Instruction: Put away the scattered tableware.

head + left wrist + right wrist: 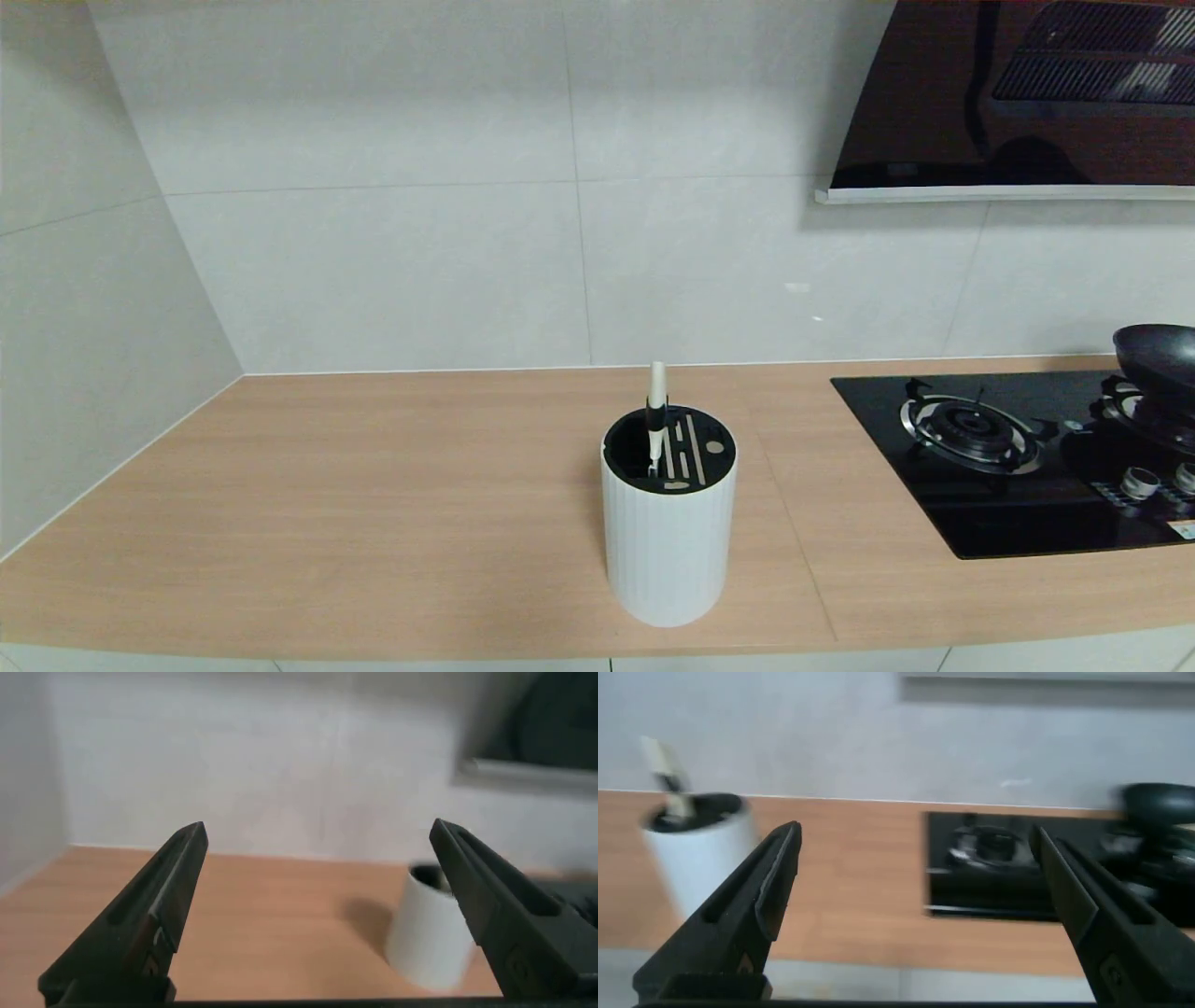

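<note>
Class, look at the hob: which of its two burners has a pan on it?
The right burner, at the picture's edge, carries the black pan. The left burner, nearer the white holder, is bare.

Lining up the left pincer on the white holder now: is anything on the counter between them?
Nothing visible does. Only bare wooden counter lies between the open left pincer and the white holder. The stove lies to the holder's right, off that line.
</note>
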{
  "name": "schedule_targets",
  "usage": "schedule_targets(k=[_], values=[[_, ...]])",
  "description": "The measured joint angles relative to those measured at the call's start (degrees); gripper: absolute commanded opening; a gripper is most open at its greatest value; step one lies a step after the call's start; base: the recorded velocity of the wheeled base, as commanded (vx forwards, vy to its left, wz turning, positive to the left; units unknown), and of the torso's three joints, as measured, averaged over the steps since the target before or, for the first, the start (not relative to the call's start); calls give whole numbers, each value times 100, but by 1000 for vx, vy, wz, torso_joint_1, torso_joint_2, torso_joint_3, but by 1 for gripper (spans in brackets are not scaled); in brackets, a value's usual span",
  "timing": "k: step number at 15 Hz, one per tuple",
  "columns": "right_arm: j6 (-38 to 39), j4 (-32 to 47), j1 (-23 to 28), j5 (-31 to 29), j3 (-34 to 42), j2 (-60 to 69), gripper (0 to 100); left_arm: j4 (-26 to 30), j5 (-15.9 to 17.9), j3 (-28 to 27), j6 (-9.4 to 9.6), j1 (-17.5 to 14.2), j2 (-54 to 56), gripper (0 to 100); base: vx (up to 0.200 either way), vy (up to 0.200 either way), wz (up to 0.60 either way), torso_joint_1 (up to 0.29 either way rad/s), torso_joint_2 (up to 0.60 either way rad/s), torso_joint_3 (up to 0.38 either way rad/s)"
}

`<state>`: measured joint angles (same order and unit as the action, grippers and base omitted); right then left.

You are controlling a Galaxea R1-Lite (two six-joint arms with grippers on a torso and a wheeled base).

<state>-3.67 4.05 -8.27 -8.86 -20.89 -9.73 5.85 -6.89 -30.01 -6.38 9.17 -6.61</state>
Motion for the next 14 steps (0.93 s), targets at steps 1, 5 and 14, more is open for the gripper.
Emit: schedule_targets(k=[1, 5, 14], values=[[-45, -2, 295, 84, 87, 207, 100, 16, 71, 13, 44, -291, 94, 100, 0, 0, 0, 0, 0, 0], [-79, 40, 786, 262, 583, 833, 100, 85, -165, 811, 428, -855, 564, 100, 0, 0, 0, 0, 0, 0], [116, -427, 827, 986, 2059, 975, 100, -564, 727, 2985, 744, -917, 670, 100, 0, 0, 0, 0, 0, 0]])
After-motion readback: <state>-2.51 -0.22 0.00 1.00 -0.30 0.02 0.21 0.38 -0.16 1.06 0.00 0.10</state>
